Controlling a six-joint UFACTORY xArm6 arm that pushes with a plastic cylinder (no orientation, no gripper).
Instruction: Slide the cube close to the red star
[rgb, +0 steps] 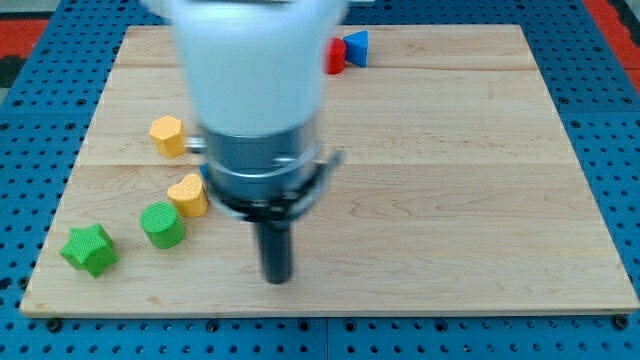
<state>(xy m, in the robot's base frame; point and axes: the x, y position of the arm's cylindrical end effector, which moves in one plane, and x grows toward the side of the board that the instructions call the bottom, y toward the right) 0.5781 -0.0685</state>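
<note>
A blue block (357, 46), apparently a triangle, sits at the view's top centre on the wooden board (480, 170). A red block (335, 56) touches its left side; the arm hides most of it, so its shape cannot be made out. My arm (260, 110) is blurred and fills the upper middle of the view. My tip (277, 279) is low in the middle of the board, far below the blue and red blocks. It is to the right of the green and yellow blocks and touches no block.
A yellow hexagon (167, 135) and a yellow heart (188, 195) lie on the view's left. A green rounded block (162, 225) sits just below the heart. A green star (89, 249) is near the bottom-left corner. A blue pegboard (40, 120) surrounds the board.
</note>
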